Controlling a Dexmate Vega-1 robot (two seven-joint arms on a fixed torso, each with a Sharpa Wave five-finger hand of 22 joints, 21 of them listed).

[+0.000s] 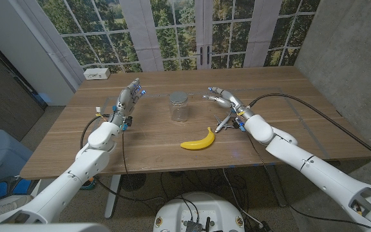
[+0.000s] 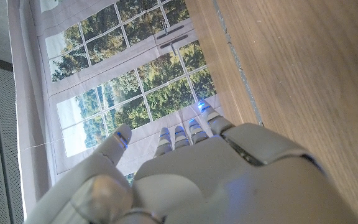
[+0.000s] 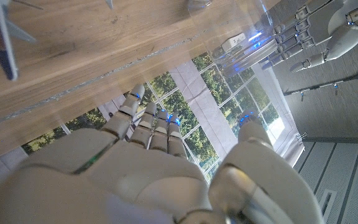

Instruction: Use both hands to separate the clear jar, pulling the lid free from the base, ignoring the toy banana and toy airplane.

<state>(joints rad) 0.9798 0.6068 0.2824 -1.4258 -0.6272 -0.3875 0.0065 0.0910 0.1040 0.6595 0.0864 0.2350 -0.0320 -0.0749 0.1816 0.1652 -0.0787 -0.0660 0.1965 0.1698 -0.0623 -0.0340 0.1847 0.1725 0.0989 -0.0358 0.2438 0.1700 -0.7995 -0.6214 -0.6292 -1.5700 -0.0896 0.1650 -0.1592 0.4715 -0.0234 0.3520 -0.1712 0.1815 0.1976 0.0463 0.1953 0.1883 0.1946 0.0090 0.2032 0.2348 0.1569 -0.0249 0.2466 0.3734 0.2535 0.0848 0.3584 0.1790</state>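
Clear jar (image 1: 179,107): upright, centre frame — lid still on.
Left hand (image 1: 128,100): frame-left, fingers apart, empty.
Right hand (image 1: 222,98): frame-right, spread, empty — marginally nearer.

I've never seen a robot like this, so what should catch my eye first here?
A clear jar stands upright mid-table, with the left hand and right hand open on either side, apart from it. In front lies a yellow banana, and a small toy airplane sits beside the right hand.

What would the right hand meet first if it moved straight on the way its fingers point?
Probably the window backdrop: the right hand points its open fingers across the table toward it, with nothing between. Depth is unclear, so it might clip the jar first.
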